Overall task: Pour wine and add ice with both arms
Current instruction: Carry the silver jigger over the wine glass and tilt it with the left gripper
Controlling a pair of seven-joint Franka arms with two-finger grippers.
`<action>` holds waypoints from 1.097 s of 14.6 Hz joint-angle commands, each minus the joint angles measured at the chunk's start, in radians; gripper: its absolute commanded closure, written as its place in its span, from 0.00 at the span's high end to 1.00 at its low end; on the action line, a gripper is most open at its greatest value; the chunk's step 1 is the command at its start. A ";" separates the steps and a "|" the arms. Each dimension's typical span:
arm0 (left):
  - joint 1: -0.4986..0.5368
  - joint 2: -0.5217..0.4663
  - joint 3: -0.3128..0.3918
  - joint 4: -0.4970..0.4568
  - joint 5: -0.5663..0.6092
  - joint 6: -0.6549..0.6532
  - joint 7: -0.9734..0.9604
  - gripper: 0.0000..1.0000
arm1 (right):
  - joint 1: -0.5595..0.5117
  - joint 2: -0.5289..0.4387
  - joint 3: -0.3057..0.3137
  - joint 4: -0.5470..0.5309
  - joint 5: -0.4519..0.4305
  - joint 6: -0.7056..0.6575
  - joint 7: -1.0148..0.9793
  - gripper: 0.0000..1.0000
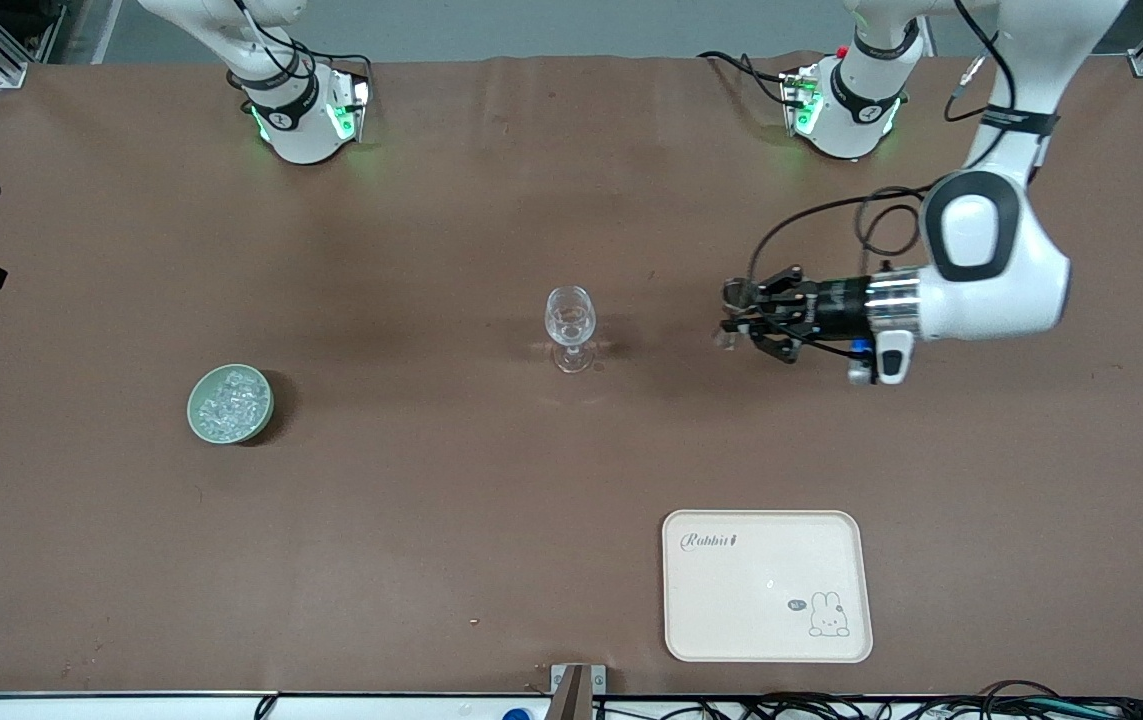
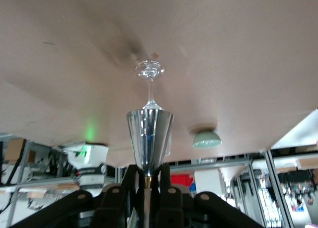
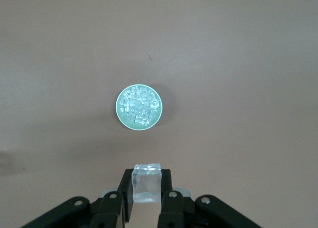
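Wine glass [image 1: 570, 327] upright mid-table, stem vertical; left gripper [image 1: 737, 322] level beside it toward left arm's end, fingers clamped on shiny metal cone [image 2: 149, 138], long axis aimed at glass; right gripper [image 3: 147, 198] pinches one ice cube [image 3: 147, 183] high over green bowl [image 1: 230, 403] of ice [image 1: 229, 399]; tray [image 1: 767, 585] nearer camera than glass, open tabletop [image 1: 431, 500] between.

Cream tray [image 1: 767, 585] near table's [image 1: 491, 520] front-camera edge, toward left arm's end; "Rabbit" lettering and rabbit drawing printed on it. Brown cover on table. Cables [image 1: 831, 708] along that same edge.
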 commanded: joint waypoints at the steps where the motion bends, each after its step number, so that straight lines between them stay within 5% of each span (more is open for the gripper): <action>1: 0.010 0.000 -0.113 -0.013 -0.012 0.140 -0.099 0.00 | -0.008 -0.009 0.011 -0.013 -0.009 0.006 0.015 0.01; 6: 0.002 0.095 -0.274 0.021 -0.008 0.423 -0.219 0.00 | 0.005 -0.009 0.013 -0.010 -0.008 0.011 0.016 0.01; 11: -0.021 0.133 -0.351 0.029 0.020 0.619 -0.264 0.00 | 0.006 -0.009 0.013 -0.010 -0.006 0.012 0.016 0.01; 16: -0.038 0.159 -0.368 0.039 0.253 0.674 -0.424 0.00 | 0.010 -0.009 0.013 -0.008 -0.006 0.012 0.018 0.01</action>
